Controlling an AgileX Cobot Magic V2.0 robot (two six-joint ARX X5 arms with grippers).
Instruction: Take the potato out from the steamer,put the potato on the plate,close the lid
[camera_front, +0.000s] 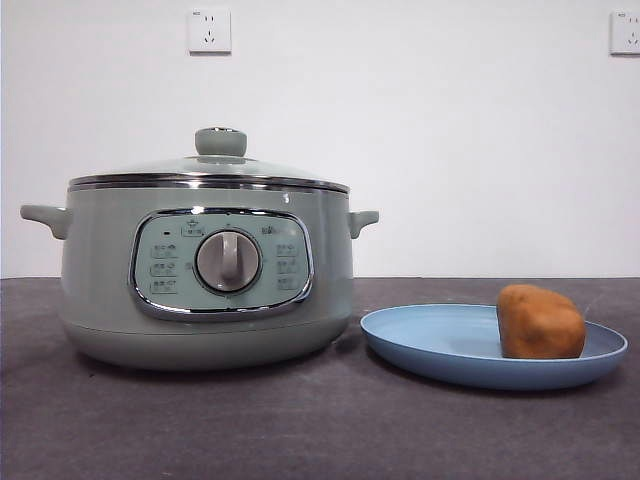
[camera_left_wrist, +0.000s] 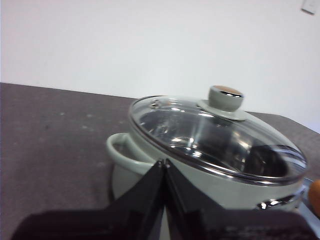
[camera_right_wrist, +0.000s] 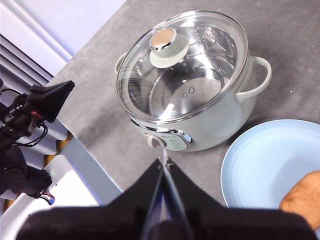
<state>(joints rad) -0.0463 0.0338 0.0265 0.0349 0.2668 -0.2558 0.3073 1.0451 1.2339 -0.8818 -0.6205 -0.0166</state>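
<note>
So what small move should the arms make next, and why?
Probably none beyond staying back: the potato lies on the plate, and the lid sits closed on the steamer. Both the left gripper and right gripper are shut and hold nothing.

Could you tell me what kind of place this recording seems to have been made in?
Probably a robot test bench staged as a kitchen, not a real one: a steamer and plate stand on a dark grey table before a bare white wall with sockets, and rig cabling shows at the table's edge.
</note>
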